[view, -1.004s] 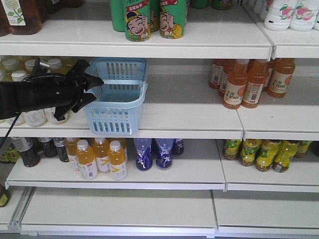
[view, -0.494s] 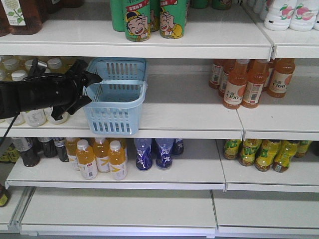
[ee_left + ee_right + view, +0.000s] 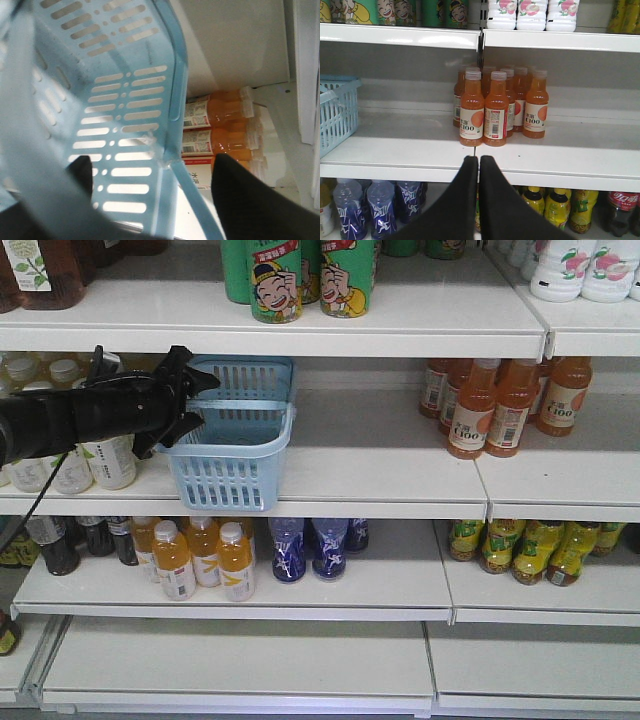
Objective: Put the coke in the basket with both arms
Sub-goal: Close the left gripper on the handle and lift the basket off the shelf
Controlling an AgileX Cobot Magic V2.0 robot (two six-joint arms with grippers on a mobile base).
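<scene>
Shop aisle. White metal shelving (image 3: 400, 475) in tiers, stocked with drinks. Top tier at 12 o'clock: green printed cans (image 3: 300, 280). Middle tier at 3 o'clock: clear plastic bottles of orange drink (image 3: 500, 410). Lower tier at 7 o'clock: yellow juice bottles (image 3: 200, 560), with blue bottles (image 3: 310, 545) just beside.

Light blue slotted plastic basket (image 3: 235, 455): on the middle tier, toward 9 o'clock in the front view, mouth up, well apart from the orange bottles. Long axis 12 to 6, from back panel to shelf lip. Short front wall at the lip, facing the camera.

Black left arm (image 3: 60, 425): in from 9 o'clock, level with the middle tier. Left hand (image 3: 197, 403): at the basket's 9 o'clock wall, released, black fingers (image 3: 245, 200) spread wide with the slotted wall and rim between them. Contact with the plastic not clear.

Right hand (image 3: 479, 160): clenched, tips pressed together with nothing between, aimed at 12 o'clock toward the orange bottles.

Front view only: whole basket, left arm. Left wrist view only: basket slots up close, orange bottles lying past the rim at 3 o'clock. Right wrist view only: the right hand itself, one basket corner at the 9 o'clock edge, a dark cola bottle with a red label (image 3: 620, 212) at 5 o'clock on the lower tier.
</scene>
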